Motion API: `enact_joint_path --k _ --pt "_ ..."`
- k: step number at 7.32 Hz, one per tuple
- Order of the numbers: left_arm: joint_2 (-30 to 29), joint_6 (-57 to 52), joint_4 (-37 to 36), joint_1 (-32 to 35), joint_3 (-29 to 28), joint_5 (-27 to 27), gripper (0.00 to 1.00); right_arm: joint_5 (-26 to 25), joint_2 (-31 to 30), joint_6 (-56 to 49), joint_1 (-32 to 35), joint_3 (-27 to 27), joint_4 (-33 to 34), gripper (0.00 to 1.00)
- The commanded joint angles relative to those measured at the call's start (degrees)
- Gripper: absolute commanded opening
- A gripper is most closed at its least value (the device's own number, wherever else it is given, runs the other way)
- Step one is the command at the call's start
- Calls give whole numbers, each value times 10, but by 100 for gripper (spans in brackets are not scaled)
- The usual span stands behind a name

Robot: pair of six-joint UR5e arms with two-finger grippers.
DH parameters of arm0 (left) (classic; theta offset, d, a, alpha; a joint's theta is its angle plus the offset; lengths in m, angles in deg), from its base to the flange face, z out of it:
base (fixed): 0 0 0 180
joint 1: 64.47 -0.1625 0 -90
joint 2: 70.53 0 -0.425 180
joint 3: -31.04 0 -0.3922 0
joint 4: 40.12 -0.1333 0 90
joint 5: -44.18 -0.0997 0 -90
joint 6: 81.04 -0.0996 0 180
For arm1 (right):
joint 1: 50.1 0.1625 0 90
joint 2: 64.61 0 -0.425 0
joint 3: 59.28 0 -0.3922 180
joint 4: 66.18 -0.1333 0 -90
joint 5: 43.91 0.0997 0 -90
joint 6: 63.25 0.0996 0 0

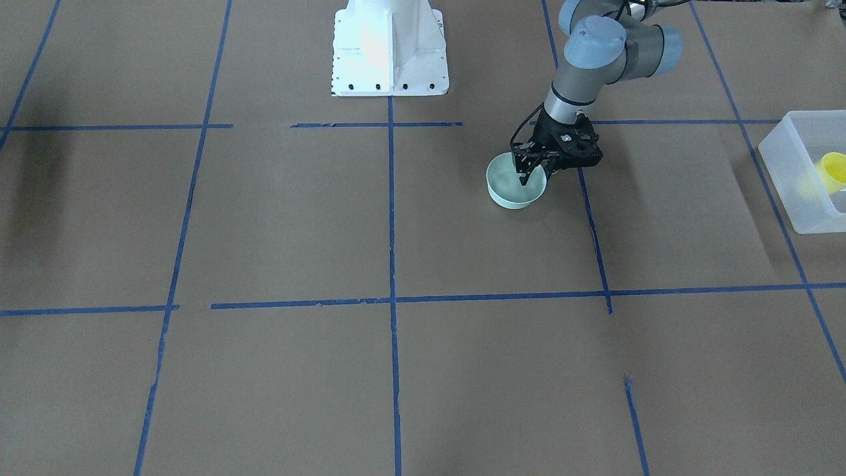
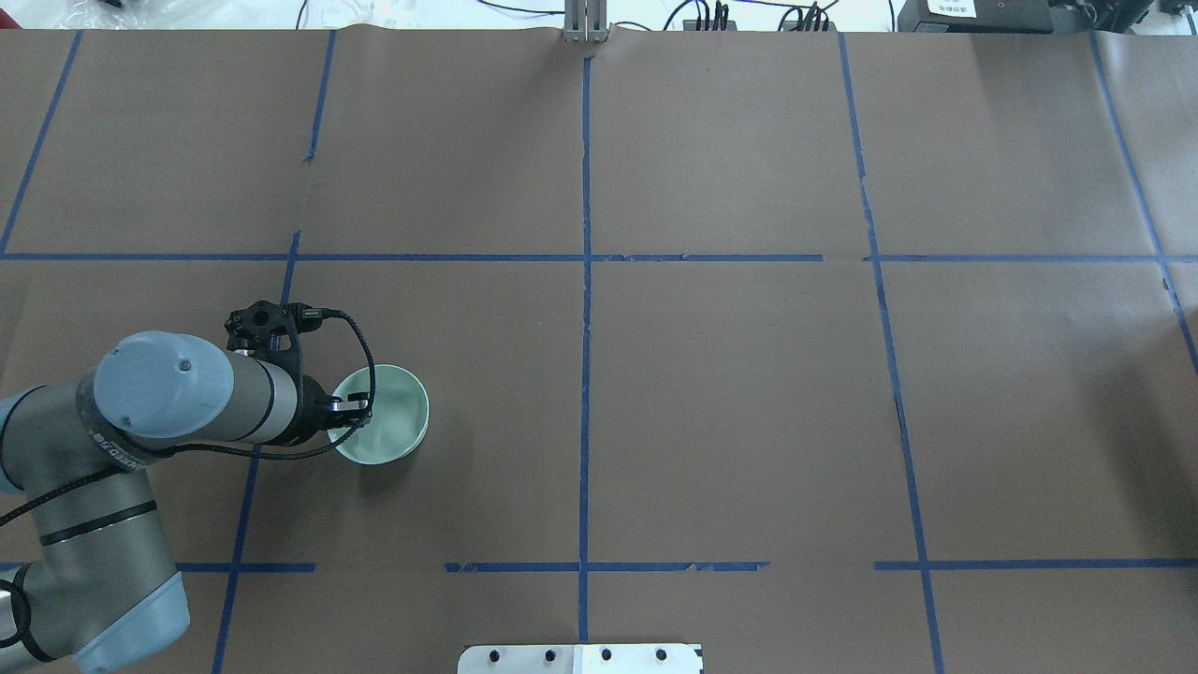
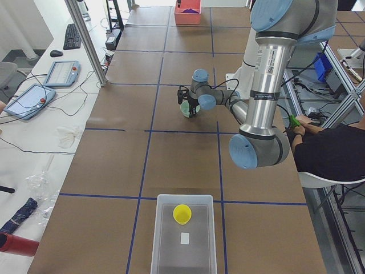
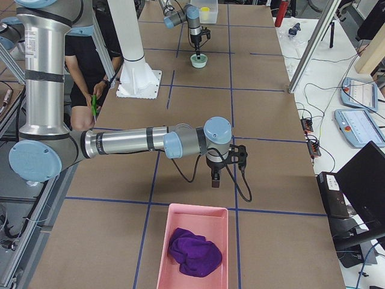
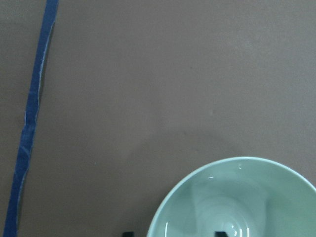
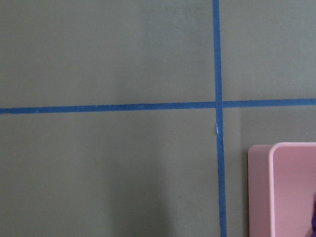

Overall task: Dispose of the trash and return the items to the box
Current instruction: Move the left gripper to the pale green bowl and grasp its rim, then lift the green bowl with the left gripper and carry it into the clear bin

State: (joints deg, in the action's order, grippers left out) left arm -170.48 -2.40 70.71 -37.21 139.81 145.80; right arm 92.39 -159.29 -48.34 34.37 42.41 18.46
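Robot lab: tape-gridded table [image 3: 182, 165], teach pendants [image 3: 61, 73]

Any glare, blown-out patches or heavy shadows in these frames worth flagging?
Exterior front-facing: the white robot base is blown out, a dark shadow lies on the table at the view's left edge, and the yellow cup looks smeared behind the frosted wall of the box. Left wrist-mounted: small highlights glint inside the mint bowl, cropped at the bottom. Right wrist-mounted: even light, sharp tape lines.

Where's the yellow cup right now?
The yellow cup is inside the translucent bin at the table's end on the robot's left: bottom centre of the exterior left view, just beyond the white label, far from the mint bowl.
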Motion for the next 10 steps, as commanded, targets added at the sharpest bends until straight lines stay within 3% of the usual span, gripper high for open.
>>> enact_joint_path --k 1,2,3,5,8,10 --pt "1 39 -2 1 7 3 0 2 -2 2 0 1 0 100" --pt "3 48 -15 7 35 6 0 2 1 4 0 3 0 100" --pt "3 45 -73 16 77 27 0 3 5 5 0 3 0 100" --pt "3 2 -107 95 109 63 0 3 5 3 0 2 0 100" --pt "49 -206 -111 237 104 104 0 -1 0 -49 2 -30 1 100" --pt "92 -351 -110 293 95 122 0 2 1 -69 17 -45 2 100"
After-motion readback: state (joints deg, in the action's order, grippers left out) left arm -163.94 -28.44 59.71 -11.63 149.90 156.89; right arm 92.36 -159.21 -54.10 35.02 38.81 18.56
